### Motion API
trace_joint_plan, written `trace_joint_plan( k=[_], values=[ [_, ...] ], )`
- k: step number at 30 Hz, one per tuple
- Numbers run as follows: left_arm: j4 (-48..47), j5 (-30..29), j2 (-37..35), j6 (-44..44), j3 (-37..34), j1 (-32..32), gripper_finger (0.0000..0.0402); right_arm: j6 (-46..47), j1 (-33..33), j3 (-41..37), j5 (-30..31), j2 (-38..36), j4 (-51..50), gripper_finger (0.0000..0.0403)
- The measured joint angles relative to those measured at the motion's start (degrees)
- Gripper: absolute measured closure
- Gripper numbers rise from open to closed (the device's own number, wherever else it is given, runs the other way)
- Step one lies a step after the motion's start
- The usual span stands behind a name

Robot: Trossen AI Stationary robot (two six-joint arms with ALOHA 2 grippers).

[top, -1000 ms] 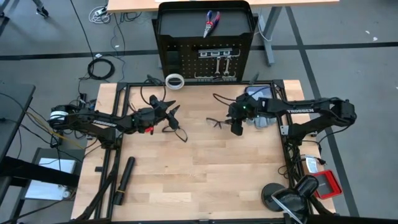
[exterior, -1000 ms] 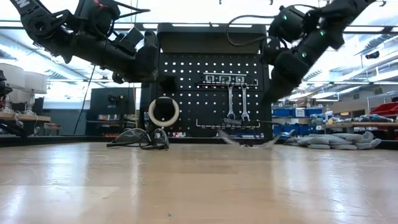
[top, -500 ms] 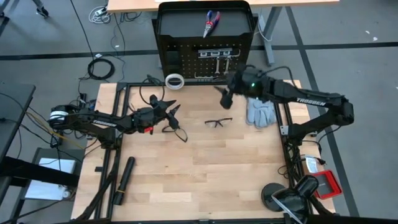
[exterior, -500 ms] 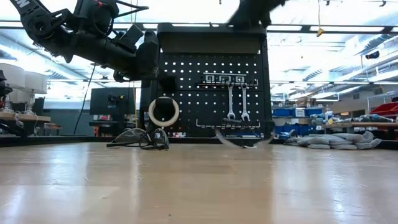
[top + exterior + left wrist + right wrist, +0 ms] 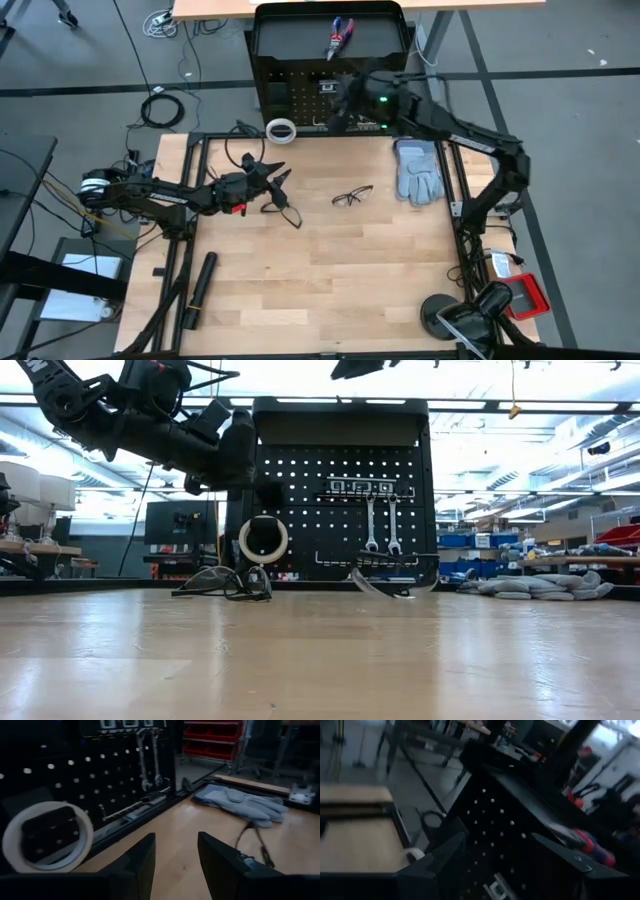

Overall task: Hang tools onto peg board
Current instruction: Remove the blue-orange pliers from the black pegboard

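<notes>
Your right gripper (image 5: 345, 100) had swung up off the table since a second earlier, from beside the clear glasses (image 5: 352, 196) to the peg board (image 5: 300, 95) face, jaws about half open and holding nothing. You had the left gripper (image 5: 272, 184) parked over the table's left side, jaws partly open and empty, just above the dark glasses (image 5: 283, 208). Pliers (image 5: 339, 38) lay on the board's top shelf, tape ring (image 5: 281, 130) at its foot.

Overhead looks down; low, wrists face peg board (image 5: 340, 490) closer.
</notes>
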Motion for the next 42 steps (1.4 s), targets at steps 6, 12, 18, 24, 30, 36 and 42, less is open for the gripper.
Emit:
trace_joint_plan(
  k=[6,12,18,24,30,36,42],
  values=[
    [0.0,2.1,0.0,0.0,0.0,0.0,0.0249,-10.9,-0.7,2.7,3.1,4.7,6.4,0.0178],
    [0.0,2.2,0.0,0.3,0.0,0.0,0.0249,-17.2,-1.4,2.8,3.4,4.8,10.1,0.0178],
    [0.2,2.2,0.0,1.4,0.0,0.0,0.0249,-17.7,-5.0,2.8,1.2,4.8,9.4,0.0184],
    [0.5,2.1,0.0,1.5,0.0,0.0,0.0249,-17.7,-8.1,2.8,-1.7,4.8,10.0,0.0200],
    [0.5,2.1,0.0,1.5,0.0,0.0,0.0249,-17.7,-9.7,2.8,-6.5,4.8,9.1,0.0210],
    [0.5,2.1,0.0,1.5,0.0,0.0,0.0249,-18.0,-10.7,2.8,-9.5,4.8,9.3,0.0210],
    [0.5,2.1,0.0,1.6,0.0,0.0,0.0249,-22.2,-11.8,2.8,-9.9,6.3,9.4,0.0215]
  ],
)
